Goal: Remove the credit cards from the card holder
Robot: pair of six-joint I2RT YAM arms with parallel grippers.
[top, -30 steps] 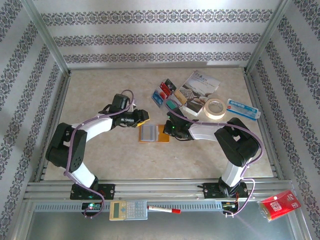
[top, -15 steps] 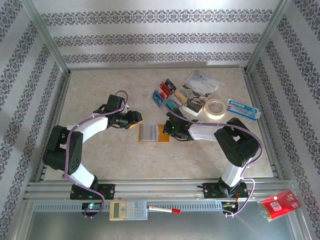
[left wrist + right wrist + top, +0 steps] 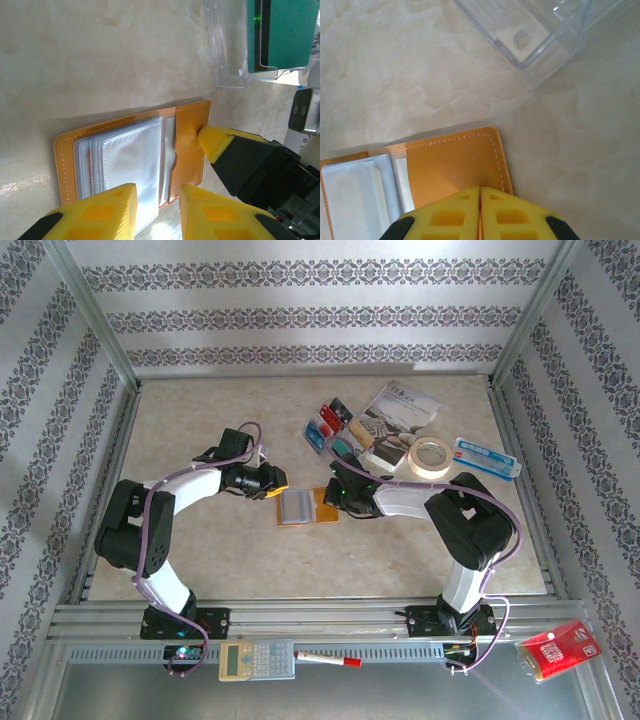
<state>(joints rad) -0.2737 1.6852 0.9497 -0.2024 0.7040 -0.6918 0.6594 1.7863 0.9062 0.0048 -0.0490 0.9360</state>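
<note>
Since a second ago the left gripper point(image 3: 157, 194) has drawn a shade further left of the holder point(image 3: 305, 507) and its jaws have narrowed; holder and right arm lie as they did. Now that gripper hangs just off the holder's left end, fingers parted by a slim gap with nothing clamped between them, tips poised over the near edge of the sleeves point(image 3: 132, 160). The holder lies open and flat on the table, long axis running left to right between the two arms: grey-clear sleeves on the left half, orange flap point(image 3: 452, 170) on the right. On that flap the right gripper point(image 3: 480, 192) presses down with its jaws closed tight together, pinning and slightly creasing the leather. So the sleeves face the left arm, which is the nearer one for any pull. Whether a card is left inside the cloudy plastic I cannot make out. Loose cards point(image 3: 331, 422) lie beyond the holder, up and to its right, a teal one point(image 3: 280, 35) inside a clear case point(image 3: 227, 55).
</note>
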